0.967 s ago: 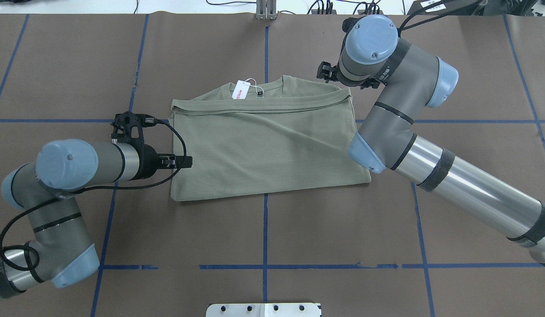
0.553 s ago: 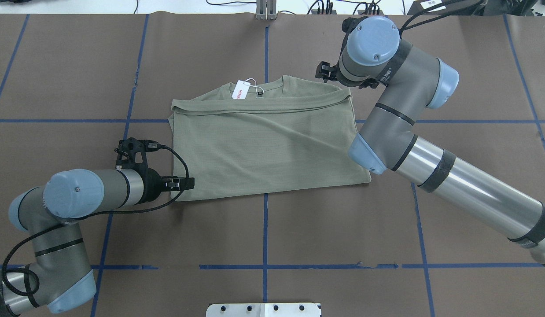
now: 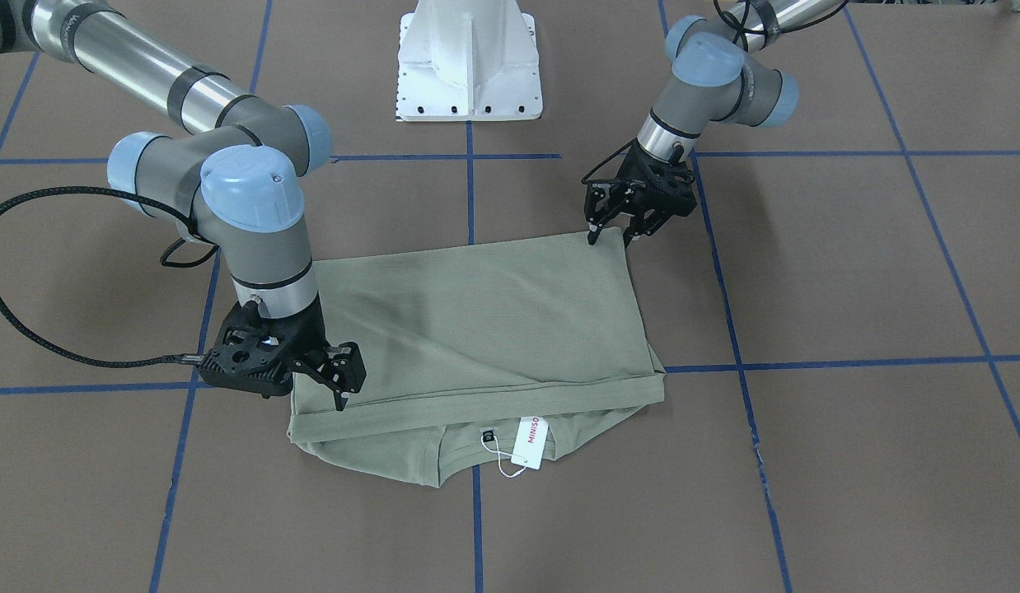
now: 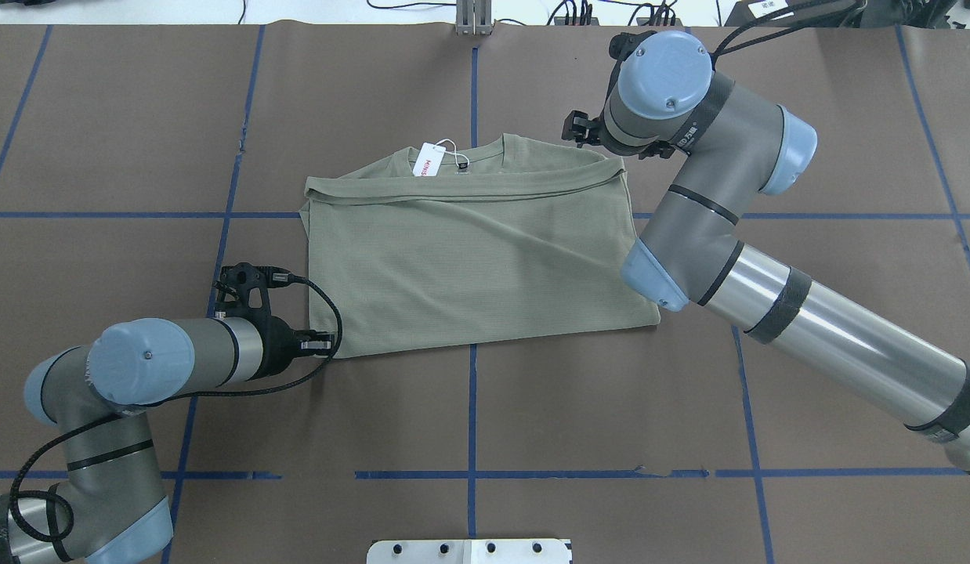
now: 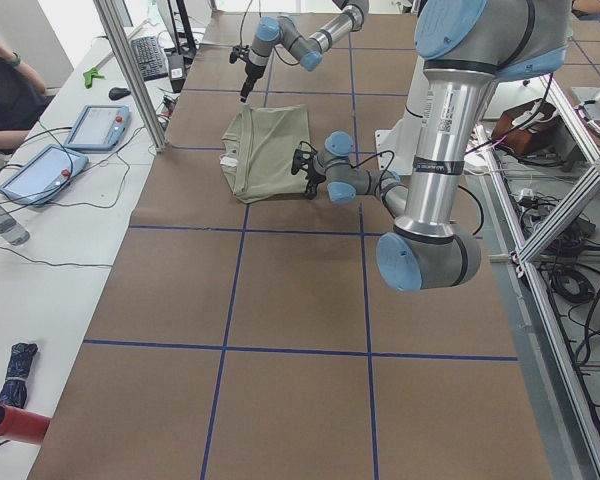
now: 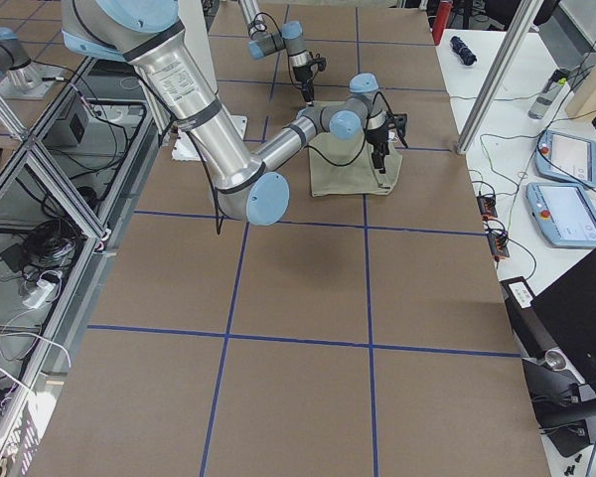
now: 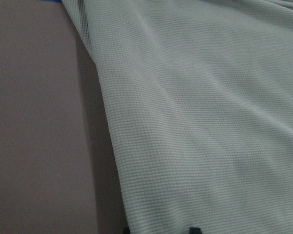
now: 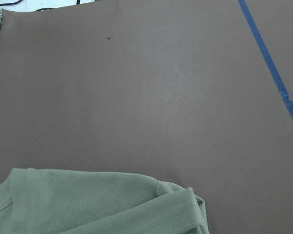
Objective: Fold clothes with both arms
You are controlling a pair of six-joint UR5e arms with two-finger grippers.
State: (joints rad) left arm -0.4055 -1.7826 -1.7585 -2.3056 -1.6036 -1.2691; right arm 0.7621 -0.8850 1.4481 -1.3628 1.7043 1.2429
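The sage-green long-sleeved knit shirt (image 4: 469,266) lies partly folded into a rough rectangle on the brown bench (image 4: 610,407), and further folds seemingly remain, with the left gripper (image 3: 609,237) and right gripper (image 3: 345,392) spread empty at opposite corners.

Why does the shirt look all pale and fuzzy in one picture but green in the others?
Left wrist view: the camera is so close that the shirt looks washed pale and soft. Front-facing and overhead views: from farther off it looks olive and sharp. Overhead view: bright glare streaks the silver tube of the right arm.
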